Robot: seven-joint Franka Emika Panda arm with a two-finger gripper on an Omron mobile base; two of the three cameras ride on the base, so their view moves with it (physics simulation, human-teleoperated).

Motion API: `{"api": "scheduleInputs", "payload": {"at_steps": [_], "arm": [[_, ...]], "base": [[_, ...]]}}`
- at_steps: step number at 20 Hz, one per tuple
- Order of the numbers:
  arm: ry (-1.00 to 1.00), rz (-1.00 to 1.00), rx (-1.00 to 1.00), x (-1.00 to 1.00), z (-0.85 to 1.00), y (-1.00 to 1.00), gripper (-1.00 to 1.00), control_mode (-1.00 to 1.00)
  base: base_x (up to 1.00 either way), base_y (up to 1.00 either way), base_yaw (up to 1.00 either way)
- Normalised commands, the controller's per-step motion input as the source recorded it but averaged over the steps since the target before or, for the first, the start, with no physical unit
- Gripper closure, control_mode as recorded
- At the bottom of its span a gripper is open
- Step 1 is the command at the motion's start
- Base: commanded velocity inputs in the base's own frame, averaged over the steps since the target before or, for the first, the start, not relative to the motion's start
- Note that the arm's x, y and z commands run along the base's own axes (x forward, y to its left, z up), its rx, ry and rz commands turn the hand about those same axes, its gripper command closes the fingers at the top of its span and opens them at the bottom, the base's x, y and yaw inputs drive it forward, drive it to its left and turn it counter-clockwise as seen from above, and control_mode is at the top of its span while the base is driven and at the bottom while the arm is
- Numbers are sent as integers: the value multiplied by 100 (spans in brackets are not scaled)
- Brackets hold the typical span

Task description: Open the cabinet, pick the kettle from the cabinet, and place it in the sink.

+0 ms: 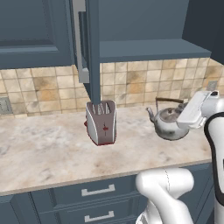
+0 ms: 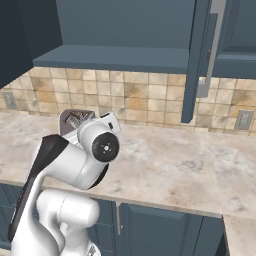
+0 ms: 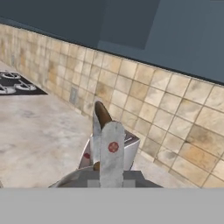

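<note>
White-cased end effector point(image 1: 187, 119) sits low over the right part of the worktop point(image 1: 43, 153), pressed against the right side of the kettle point(image 1: 168, 124). Its jaws are drawn narrow. The fingertips themselves are hidden, but in the hand view the kettle's point(image 3: 101, 116) brown-topped handle rises edge-on straight up from the bottom middle, with the grey body just beneath it, so the grip appears to be closed on that handle.

The kettle is out of the cabinet, at worktop level near the tiled backsplash point(image 1: 131, 83), upright with its spout pointing left; whether its base touches the stone cannot be told. In the right base view a little of its metal point(image 2: 75, 120) peeks out behind the arm's round joint.

Well apart to the kettle's left stands the silver toaster point(image 1: 100, 122) with red marks, also visible just behind the handle in the hand view point(image 3: 131, 146).

Above, the cabinet point(image 1: 148, 50) is open: one door point(image 1: 92, 52) swings out edge-on above the toaster, its silver bar handle point(image 1: 80, 39) beside it, and the lower shelf is exposed. Farther off, black stove burners point(image 3: 13, 83) lie at the left of the hand view. Blue drawers point(image 1: 98, 190) run under the worktop's front edge.
</note>
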Motion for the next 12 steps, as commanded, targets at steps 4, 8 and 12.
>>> {"api": "scheduleInputs", "payload": {"at_steps": [4, 8, 12], "arm": [[1, 0, -4, 0, 0, 1, 100, -100], [0, 0, -8, 0, 0, 1, 100, -100], [0, 0, -3, 0, 0, 0, 100, -100]], "base": [[0, 0, 0], [0, 0, 0], [0, 0, 0]]}}
